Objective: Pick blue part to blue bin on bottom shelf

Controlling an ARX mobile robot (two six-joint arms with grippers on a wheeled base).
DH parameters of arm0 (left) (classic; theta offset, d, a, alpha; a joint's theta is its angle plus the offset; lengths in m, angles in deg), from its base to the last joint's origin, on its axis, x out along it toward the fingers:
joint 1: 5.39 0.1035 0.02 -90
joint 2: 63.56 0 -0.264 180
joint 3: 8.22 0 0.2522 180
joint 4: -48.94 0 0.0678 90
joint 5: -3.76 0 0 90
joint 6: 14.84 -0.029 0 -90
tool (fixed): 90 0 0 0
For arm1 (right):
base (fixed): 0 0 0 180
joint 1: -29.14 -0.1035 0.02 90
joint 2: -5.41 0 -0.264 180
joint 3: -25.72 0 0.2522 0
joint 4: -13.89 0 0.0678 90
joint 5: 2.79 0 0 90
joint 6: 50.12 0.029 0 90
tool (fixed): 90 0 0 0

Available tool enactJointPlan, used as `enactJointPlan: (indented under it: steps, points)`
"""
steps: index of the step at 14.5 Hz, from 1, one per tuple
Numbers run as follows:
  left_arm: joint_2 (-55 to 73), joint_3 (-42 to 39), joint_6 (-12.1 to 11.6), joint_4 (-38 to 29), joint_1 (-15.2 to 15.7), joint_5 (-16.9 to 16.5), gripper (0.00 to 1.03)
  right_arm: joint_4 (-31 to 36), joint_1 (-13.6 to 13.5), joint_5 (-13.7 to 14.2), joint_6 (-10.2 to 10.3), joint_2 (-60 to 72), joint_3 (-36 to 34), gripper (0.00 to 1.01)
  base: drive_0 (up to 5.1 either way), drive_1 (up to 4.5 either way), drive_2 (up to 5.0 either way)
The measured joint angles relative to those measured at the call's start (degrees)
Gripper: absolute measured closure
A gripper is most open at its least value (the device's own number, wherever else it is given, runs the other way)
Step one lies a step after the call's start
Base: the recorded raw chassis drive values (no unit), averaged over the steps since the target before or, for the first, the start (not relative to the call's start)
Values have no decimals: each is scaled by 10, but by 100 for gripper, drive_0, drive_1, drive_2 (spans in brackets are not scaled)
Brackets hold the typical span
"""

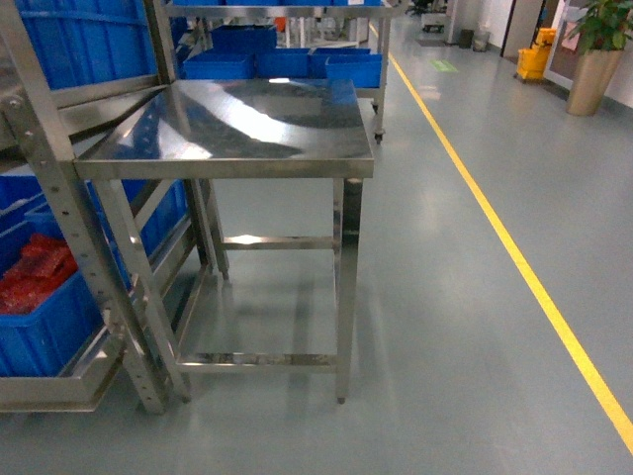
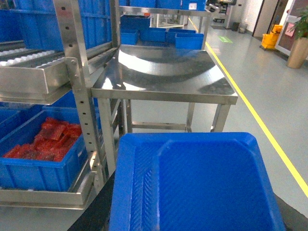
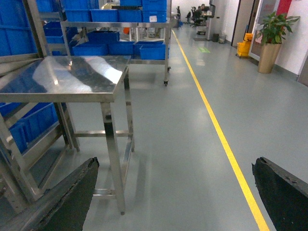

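Stainless steel fills the scene: a bare-topped desk [image 1: 237, 124] stands beside a rack [image 1: 59, 198] whose bottom shelf [image 1: 49, 391] carries a blue crate [image 1: 45, 327] of red bubble wrap. The blue part is seen in the left wrist view. It is held in the left gripper, in front of the left wrist camera. The right gripper [image 3: 173, 192] fingers [image 3: 62, 197] are spread wide and empty; the left fingers are partly shown.

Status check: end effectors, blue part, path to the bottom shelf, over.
Right end effector open, empty. Left end effector partly in view. Blue part held in the left gripper. Blue part fills the left wrist foreground; steel table ahead, red-filled blue crate on the rack at left.
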Motion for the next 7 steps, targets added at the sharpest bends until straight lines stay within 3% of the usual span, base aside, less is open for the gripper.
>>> enactJointPlan:
  steps: [7]
  points:
    - [0,0,0,1,0,0,60,-1,0,0,0,0,0,3,0,433,-433]
